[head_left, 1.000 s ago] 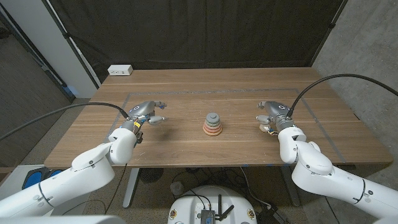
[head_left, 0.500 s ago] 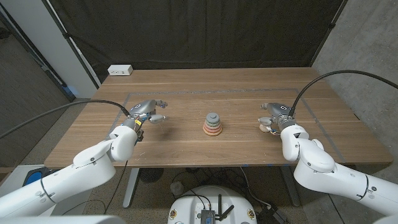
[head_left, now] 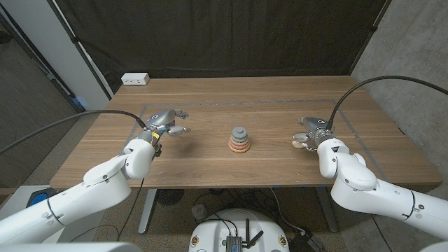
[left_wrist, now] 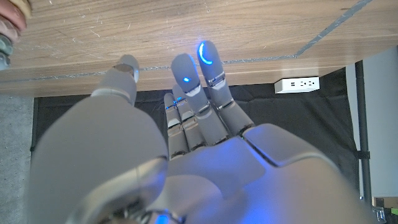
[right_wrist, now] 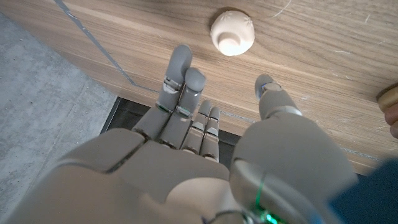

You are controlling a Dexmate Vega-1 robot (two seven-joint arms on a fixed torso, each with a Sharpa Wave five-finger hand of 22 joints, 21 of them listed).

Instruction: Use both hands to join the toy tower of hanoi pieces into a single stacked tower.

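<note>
While the left hand (head_left: 166,124) hangs over the table's left half with its fingers (left_wrist: 186,78) spread and nothing between them, the right hand (head_left: 313,129) sits over the right half, likewise loose, fingers (right_wrist: 180,74) apart and holding nothing. In the left wrist view the left fingertips glow blue and reach toward the wooden table (head_left: 210,157), just past a thin taped line on it. In the right wrist view the right fingers point at a small cream knob-shaped piece (right_wrist: 232,32) lying on the wood just beyond them, not touching; in the head view that same piece (head_left: 301,145) shows as a pale spot just beside the hand, on its near left. Between the hands, at the middle of the table and well apart from both, stands the tower (head_left: 240,140): a stack of rings, wider and reddish at the bottom, greyer and narrower toward the top, upright. Black cables run from each wrist off toward the sides. At the far left corner of the table lies a white power strip (head_left: 136,79), and a dark curtain (head_left: 224,35) hangs behind the far edge.
</note>
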